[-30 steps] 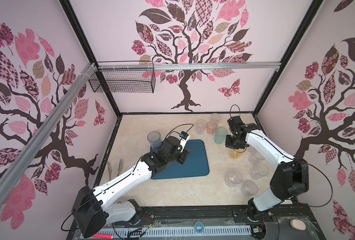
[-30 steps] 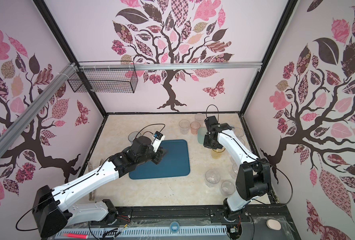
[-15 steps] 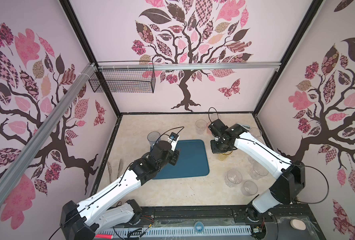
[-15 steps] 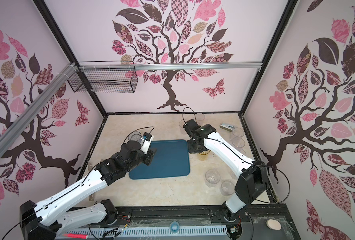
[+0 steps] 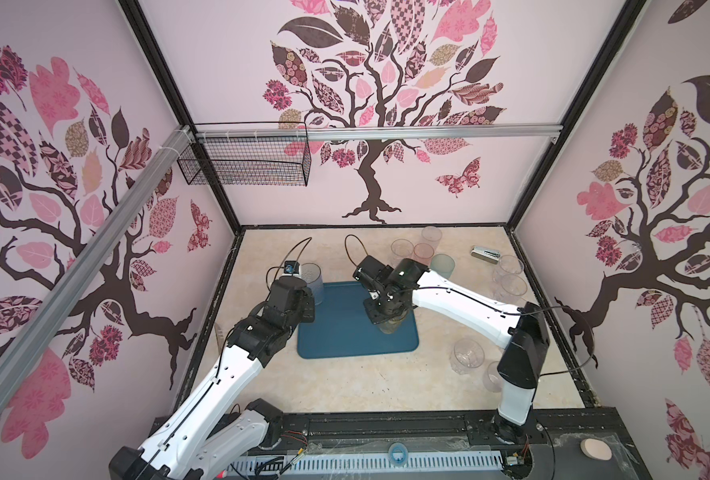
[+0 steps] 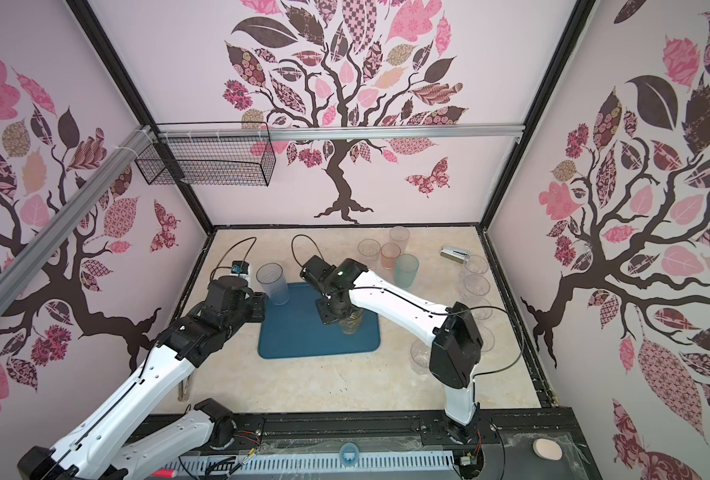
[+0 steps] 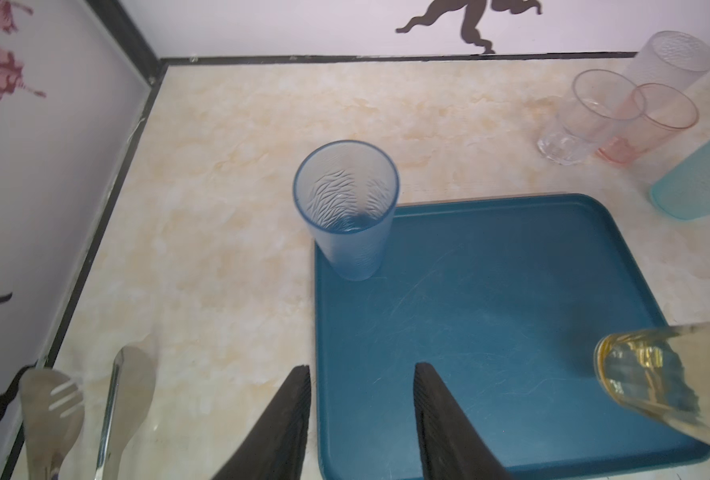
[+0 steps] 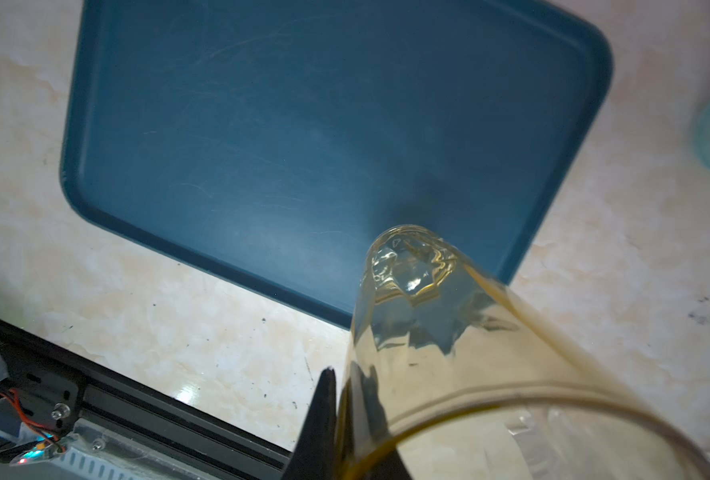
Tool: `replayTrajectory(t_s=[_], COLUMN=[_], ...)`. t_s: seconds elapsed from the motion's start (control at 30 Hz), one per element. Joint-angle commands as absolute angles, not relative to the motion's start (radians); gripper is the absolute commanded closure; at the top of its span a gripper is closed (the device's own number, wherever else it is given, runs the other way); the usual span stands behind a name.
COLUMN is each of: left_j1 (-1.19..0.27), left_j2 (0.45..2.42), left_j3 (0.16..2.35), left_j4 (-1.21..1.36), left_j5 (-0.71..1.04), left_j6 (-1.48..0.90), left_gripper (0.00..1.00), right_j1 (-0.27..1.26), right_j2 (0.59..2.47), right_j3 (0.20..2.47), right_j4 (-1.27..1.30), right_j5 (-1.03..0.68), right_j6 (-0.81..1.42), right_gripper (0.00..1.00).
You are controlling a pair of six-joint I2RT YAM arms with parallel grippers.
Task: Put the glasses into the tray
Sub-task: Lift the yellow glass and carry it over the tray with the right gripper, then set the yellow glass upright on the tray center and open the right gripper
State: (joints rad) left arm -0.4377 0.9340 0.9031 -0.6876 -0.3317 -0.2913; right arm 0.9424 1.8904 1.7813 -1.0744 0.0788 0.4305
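A black wire basket (image 5: pixel 245 160) hangs at the left end of an aluminium rail (image 5: pixel 428 132) on the back wall, above the beige marbled desk (image 5: pixel 345 382). A small silver object (image 5: pixel 485 253) lies near the desk's far right corner. Metal tongs (image 7: pixel 52 399) lie beside the left wall. Tree decals (image 5: pixel 372 124) cover the walls.
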Motion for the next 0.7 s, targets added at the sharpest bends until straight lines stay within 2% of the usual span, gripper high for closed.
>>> replayTrajectory(t_s=[0.0,0.13,0.4,0.53,0.67], left_j1=[-0.357,-0.286,-0.282,-0.282,-0.281], left_j2=[0.933,0.919,0.931,0.936,0.952], left_j3=[0.889,0.863,0.866,0.873,0.887], left_j4=[-0.770,-0.759,-0.758,-0.759,-0.775], left_j5=[-0.262,-0.201,-0.191,-0.180,-0.166], left_j6=[-0.363,-0.391,-0.396,-0.407,-0.430], left_gripper=[0.56,0.56,0.56,0.56,0.57], right_j1=[0.966,1.003,1.008,1.008,1.008], right_j2=[1.969,2.076,2.159,2.157,2.143], right_j3=[1.873,1.980,2.023,2.035,2.082], right_j4=[-1.062,-1.091,-1.065,-1.067,-1.093], right_j5=[0.056,0.096,0.068,0.063,0.052], right_j6=[0.448,0.433,0.430,0.427,0.424], right_gripper=[1.00,1.00,0.99,0.89,0.73])
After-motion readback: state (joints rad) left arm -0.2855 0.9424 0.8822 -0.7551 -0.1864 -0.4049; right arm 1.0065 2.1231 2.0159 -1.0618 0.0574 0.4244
